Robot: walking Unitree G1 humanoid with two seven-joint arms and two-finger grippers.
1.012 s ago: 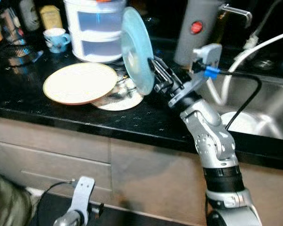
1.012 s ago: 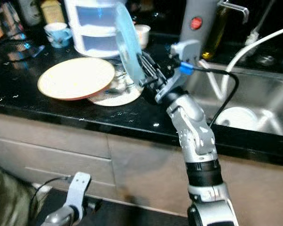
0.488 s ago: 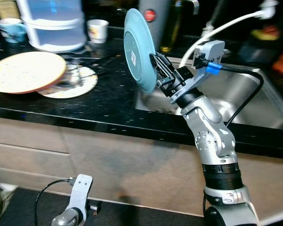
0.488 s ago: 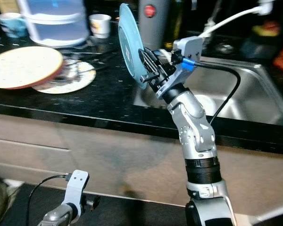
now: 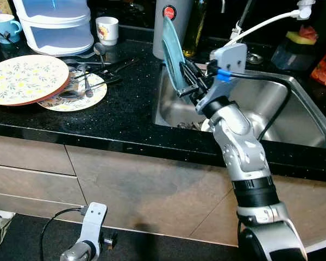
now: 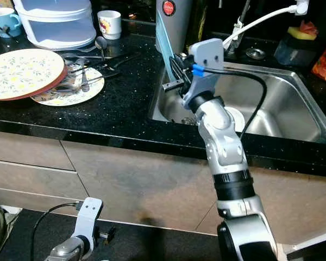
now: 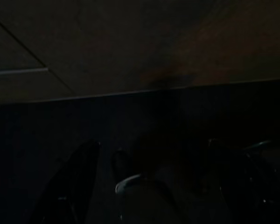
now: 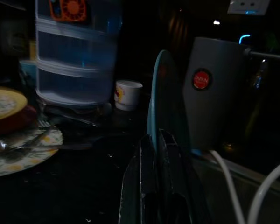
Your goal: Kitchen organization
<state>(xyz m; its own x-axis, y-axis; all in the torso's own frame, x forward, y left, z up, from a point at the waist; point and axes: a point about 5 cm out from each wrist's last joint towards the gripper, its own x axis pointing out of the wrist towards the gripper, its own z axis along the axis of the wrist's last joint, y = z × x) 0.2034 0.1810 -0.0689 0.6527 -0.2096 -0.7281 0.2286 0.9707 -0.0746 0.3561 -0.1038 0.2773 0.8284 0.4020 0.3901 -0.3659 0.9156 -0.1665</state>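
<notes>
A light blue plate (image 5: pixel 172 53) stands on edge over the left rim of the steel sink (image 5: pixel 293 117). My right gripper (image 5: pixel 187 82) is shut on its lower rim, and in the right wrist view the fingers (image 8: pixel 149 154) pinch the plate (image 8: pixel 159 93) from both sides. A white dish (image 6: pixel 236 117) lies in the sink bowl below. On the black counter to the left, a large floral plate (image 5: pixel 23 79) overlaps a smaller floral plate (image 5: pixel 89 97) carrying cutlery (image 5: pixel 86 81). My left gripper (image 7: pixel 154 186) hangs idle low by the cabinets, its dark fingers apart.
A stacked plastic container (image 5: pixel 55 24), a blue mug (image 5: pixel 1 24) and a white cup (image 5: pixel 107 30) stand at the counter's back. A grey canister (image 5: pixel 173 16) and a bottle (image 5: pixel 194 30) stand behind the plate. A white hose (image 5: pixel 261 24) arcs over the sink.
My view has swung right. The right gripper has carried the blue plate away from the floral plates, across the counter, to the sink's left rim, and it now shows nearly edge-on.
</notes>
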